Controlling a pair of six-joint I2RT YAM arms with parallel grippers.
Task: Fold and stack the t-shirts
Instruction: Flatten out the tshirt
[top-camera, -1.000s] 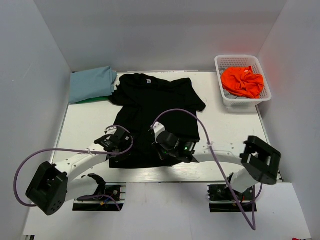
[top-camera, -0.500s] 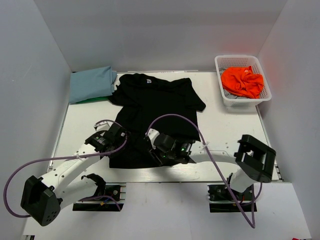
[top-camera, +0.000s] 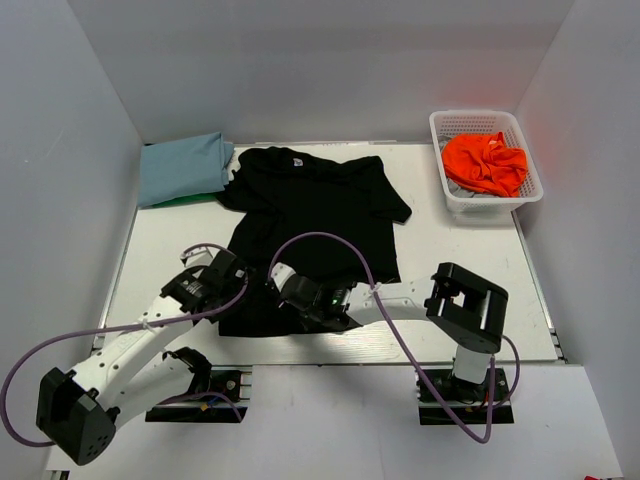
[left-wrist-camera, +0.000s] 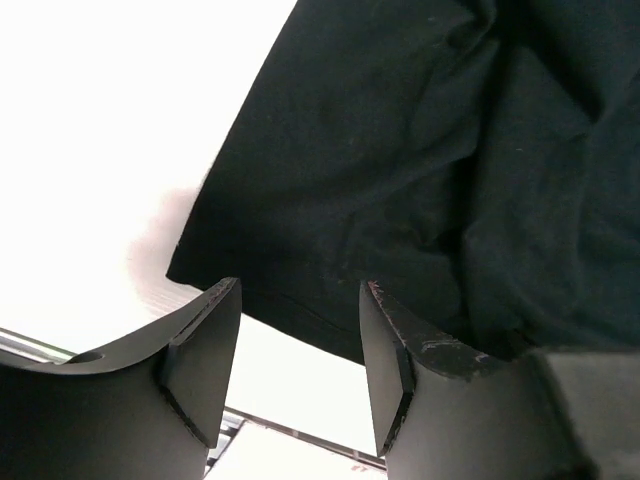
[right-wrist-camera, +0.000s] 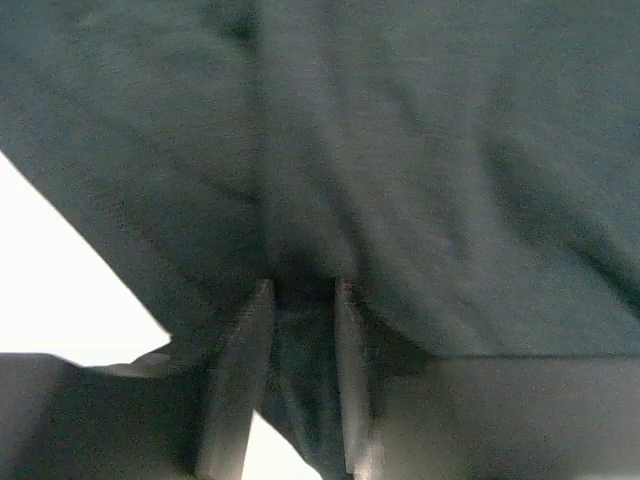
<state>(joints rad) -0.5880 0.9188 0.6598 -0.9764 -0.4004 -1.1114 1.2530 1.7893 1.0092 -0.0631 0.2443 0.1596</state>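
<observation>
A large black t-shirt (top-camera: 310, 215) lies spread flat in the middle of the table, collar toward the back. My left gripper (top-camera: 228, 274) stands at the shirt's lower left corner. In the left wrist view it (left-wrist-camera: 300, 300) is open, with the black hem (left-wrist-camera: 300, 315) just past the fingertips and nothing between them. My right gripper (top-camera: 285, 292) is low on the bottom hem, and in the right wrist view it (right-wrist-camera: 297, 290) is narrowed on a fold of the black cloth (right-wrist-camera: 400, 150). A folded light blue t-shirt (top-camera: 183, 168) lies on a green one (top-camera: 180, 201) at the back left.
A white mesh basket (top-camera: 520, 195) at the back right holds a crumpled orange t-shirt (top-camera: 485, 163). White walls close in the table on three sides. The table's near edge (top-camera: 330, 350) runs just below the black shirt's hem.
Both grippers were shut and have opened. The left one rose and the right one came down. The right one has since narrowed again on a fold of black cloth.
</observation>
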